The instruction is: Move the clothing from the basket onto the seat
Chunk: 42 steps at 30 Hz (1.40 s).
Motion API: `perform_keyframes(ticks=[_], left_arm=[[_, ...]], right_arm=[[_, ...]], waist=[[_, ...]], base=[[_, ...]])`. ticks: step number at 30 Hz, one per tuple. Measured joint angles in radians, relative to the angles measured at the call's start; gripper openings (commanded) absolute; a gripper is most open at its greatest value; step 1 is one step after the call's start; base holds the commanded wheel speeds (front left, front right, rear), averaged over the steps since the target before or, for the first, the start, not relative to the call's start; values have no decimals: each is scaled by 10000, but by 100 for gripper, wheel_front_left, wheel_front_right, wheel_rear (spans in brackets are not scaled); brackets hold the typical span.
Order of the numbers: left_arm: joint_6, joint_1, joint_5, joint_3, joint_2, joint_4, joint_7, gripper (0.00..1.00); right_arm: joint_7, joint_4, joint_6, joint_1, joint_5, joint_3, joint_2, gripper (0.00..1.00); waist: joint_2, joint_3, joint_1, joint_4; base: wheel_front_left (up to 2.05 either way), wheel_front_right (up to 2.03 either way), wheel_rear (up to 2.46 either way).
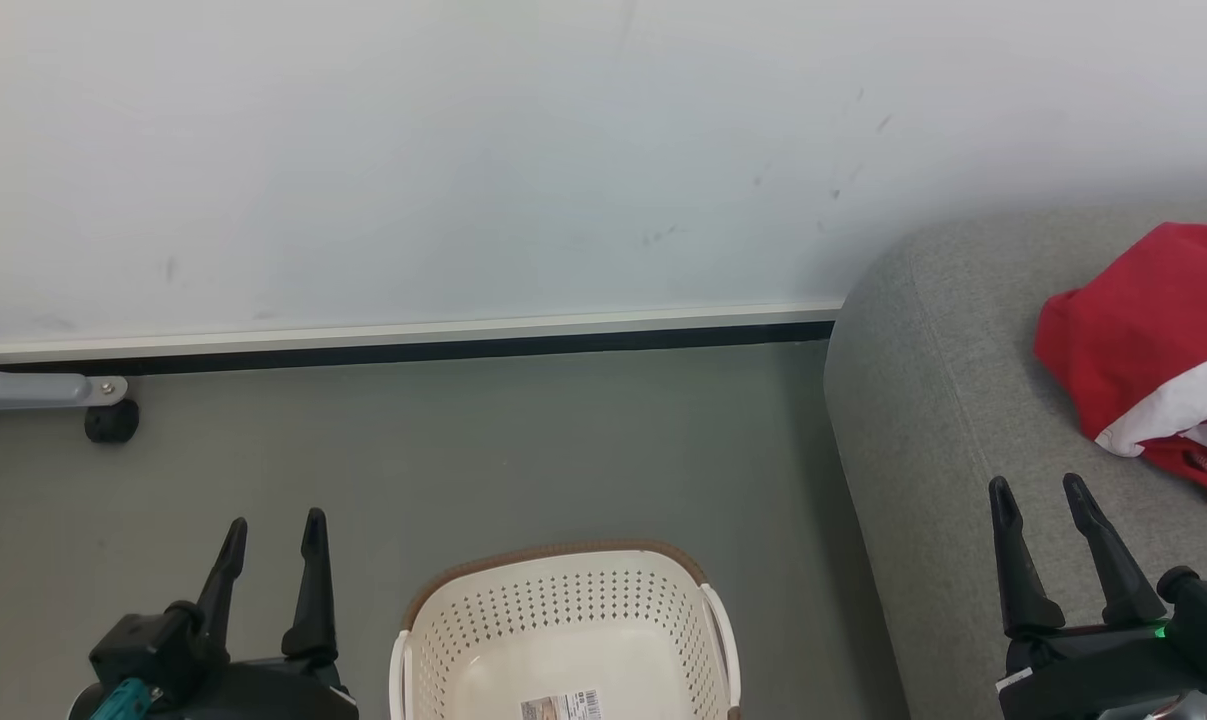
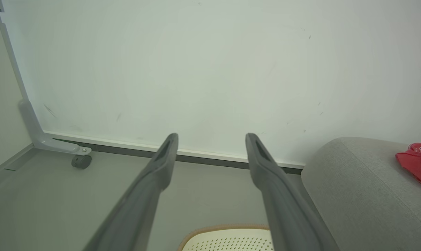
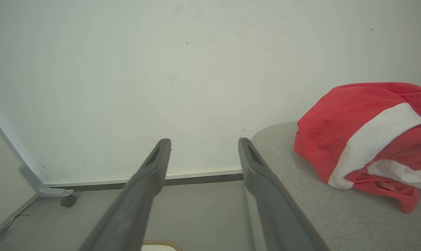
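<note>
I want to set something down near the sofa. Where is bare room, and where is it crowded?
The seat is bare between its rounded left edge and the red clothing, beyond the open right gripper. The floor between the basket and the wall is free too. Crowded: the seat's right side.

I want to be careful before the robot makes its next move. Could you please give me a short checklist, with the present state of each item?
1. Left gripper open and holding nothing: ok.
2. Right gripper open and holding nothing: ok.
3. Basket free of clothing: cannot tell. The visible part holds only a label, and the near part is cut off.
4. Clothing lying on the seat: ok.
5. Right gripper apart from the clothing: ok.
</note>
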Motion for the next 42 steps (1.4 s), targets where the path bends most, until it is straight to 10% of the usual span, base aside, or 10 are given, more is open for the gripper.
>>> perform_keyframes(ticks=[16, 17, 42], left_arm=[[-190, 9, 374, 211, -142, -88, 0, 100], [-182, 10, 370, 190, -159, -27, 8, 0], [-623, 219, -1670, 848, -639, 374, 825, 0]], right_arm=[[-2, -98, 46, -2, -98, -205, 184, 100], [13, -52, 44, 1, -94, -192, 211, 0], [825, 583, 355, 153, 2056, -932, 884, 0]], waist=[[0, 198, 0, 12], [0, 203, 0, 12], [0, 108, 0, -5]], base=[[0, 0, 0], [0, 0, 0], [0, 0, 0]])
